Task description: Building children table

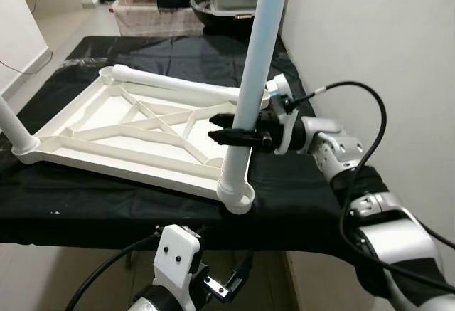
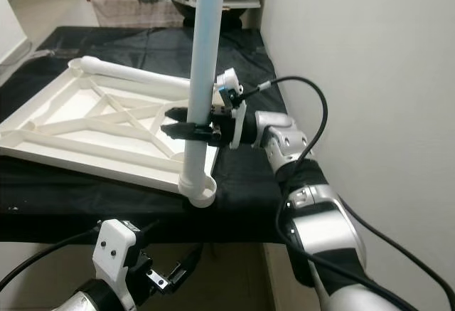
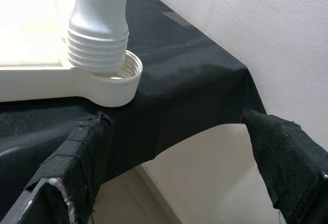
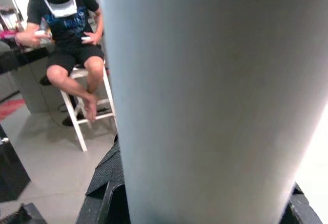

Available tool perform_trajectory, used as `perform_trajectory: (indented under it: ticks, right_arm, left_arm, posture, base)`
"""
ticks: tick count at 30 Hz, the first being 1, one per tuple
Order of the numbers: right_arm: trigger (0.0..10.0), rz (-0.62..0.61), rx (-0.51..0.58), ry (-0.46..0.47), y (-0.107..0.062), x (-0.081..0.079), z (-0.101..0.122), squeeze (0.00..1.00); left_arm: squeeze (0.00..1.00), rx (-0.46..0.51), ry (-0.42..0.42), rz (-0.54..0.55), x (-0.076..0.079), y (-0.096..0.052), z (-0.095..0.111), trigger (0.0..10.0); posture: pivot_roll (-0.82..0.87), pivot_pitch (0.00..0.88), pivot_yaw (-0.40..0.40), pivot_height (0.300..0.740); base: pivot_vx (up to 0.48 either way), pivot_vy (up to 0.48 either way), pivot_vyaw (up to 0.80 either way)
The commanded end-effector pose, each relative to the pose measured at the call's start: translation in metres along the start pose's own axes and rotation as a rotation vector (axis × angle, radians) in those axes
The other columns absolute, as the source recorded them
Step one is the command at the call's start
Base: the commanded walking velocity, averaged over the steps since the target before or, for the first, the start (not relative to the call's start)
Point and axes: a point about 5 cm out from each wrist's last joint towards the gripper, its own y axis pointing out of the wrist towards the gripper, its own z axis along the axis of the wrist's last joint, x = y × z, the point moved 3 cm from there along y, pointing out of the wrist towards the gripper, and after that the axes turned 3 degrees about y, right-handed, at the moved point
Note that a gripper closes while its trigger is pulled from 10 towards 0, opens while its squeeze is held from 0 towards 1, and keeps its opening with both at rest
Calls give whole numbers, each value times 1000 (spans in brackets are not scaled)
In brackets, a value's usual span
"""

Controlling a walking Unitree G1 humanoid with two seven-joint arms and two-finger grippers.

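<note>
While my right pincer (image 1: pixel 229 129) clamps the upright white leg (image 1: pixel 252 76), that leg hovers just over the corner socket (image 1: pixel 237 196) of the upside-down table frame (image 1: pixel 128 129) on the black-draped tabletop (image 1: pixel 298 183). Through my left wrist view, my left pincer (image 3: pixel 179 152) hangs spread wide and holding nothing just past the tabletop edge, near the leg's threaded end (image 3: pixel 98 52). Through my right wrist view, the leg (image 4: pixel 205 106) looms close; a person (image 4: pixel 66 34) sits on a stool (image 4: pixel 82 106).

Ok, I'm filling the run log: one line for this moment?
right hand: shut on table leg | leg: upright over corner socket | left hand: open, just past table edge
</note>
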Motion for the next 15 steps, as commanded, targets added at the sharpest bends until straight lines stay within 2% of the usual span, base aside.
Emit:
perform_trajectory:
  ticks: [1,15]
  right_arm:
    - [10000,11,-17,-12,-2,0,0,0]
    - [10000,119,-52,-8,-3,-8,-4,0]
  left_arm:
    - [0,-20,3,0,2,-3,-2,10000]
    - [0,-24,11,7,2,-5,0,10000]
  posture:
    - [141,217,-36,740]
    - [144,239,-36,740]
  base:
    - [0,0,0]
    - [0,0,0]
